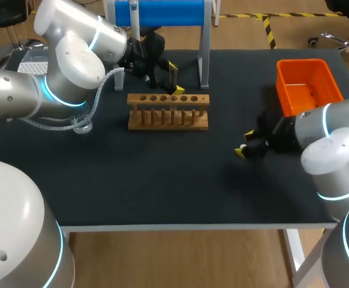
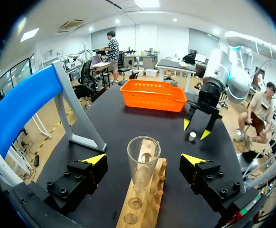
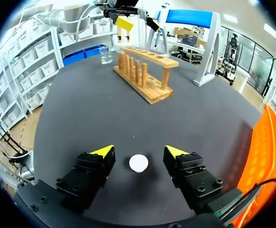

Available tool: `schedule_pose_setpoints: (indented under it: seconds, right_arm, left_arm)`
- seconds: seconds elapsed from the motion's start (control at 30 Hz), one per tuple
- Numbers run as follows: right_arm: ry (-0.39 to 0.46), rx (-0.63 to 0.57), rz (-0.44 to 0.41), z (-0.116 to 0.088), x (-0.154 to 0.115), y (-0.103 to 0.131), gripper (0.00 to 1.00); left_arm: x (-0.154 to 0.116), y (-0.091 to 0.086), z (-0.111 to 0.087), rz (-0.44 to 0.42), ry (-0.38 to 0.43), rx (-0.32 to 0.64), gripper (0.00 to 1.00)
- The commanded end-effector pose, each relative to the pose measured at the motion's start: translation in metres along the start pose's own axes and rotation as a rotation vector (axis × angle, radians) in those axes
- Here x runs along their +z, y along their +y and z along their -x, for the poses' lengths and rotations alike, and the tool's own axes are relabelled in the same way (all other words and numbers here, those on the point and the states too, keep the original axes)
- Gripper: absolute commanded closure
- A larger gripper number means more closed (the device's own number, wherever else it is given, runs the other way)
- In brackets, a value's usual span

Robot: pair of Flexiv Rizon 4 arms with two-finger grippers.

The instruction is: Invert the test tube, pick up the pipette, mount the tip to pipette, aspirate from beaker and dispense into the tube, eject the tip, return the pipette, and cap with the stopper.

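A clear glass test tube (image 2: 142, 166) stands upright in the wooden rack (image 2: 140, 202) (image 1: 168, 111). My left gripper (image 2: 143, 159) (image 1: 175, 78) hovers over the rack, open, one finger on either side of the tube without touching it. A small white stopper (image 3: 138, 163) (image 2: 192, 137) lies on the black table. My right gripper (image 3: 139, 152) (image 1: 244, 144) is low over the stopper, which sits between the fingers with a gap on each side, so this gripper is open too. A glass beaker (image 1: 81, 126) (image 3: 105, 54) stands left of the rack.
An orange basket (image 1: 306, 84) (image 2: 152, 95) sits at the back right, close behind my right arm. A blue-topped stand on grey legs (image 1: 162, 13) (image 3: 188, 18) is behind the rack. The black table (image 1: 162, 180) stretches bare toward its front edge.
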State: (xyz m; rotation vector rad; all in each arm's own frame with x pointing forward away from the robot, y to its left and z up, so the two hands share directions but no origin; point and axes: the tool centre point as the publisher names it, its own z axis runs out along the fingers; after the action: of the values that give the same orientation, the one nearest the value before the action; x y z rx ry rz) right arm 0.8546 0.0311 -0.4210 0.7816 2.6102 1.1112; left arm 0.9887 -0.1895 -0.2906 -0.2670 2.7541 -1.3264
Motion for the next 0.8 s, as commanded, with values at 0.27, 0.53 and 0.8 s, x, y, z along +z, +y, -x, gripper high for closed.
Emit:
schedule_pose_setpoints:
  seconds: [0.27, 0.53, 0.8]
  right_arm:
    - [-0.03, 0.016, 0.015, -0.0013, 0.0039, -0.0043, 0.45]
    - [-0.045, 0.02, 0.008, -0.0008, 0.0038, -0.0073, 0.47]
    - [-0.047, 0.018, 0.002, -0.0017, 0.0041, -0.0084, 0.46]
  left_arm:
    - [-0.0001, -0.0008, 0.0011, 0.005, 0.004, -0.001, 0.0]
    - [-0.0001, -0.0008, 0.0011, 0.005, 0.004, -0.001, 0.0]
    - [-0.0001, -0.0008, 0.0011, 0.005, 0.004, -0.001, 0.0]
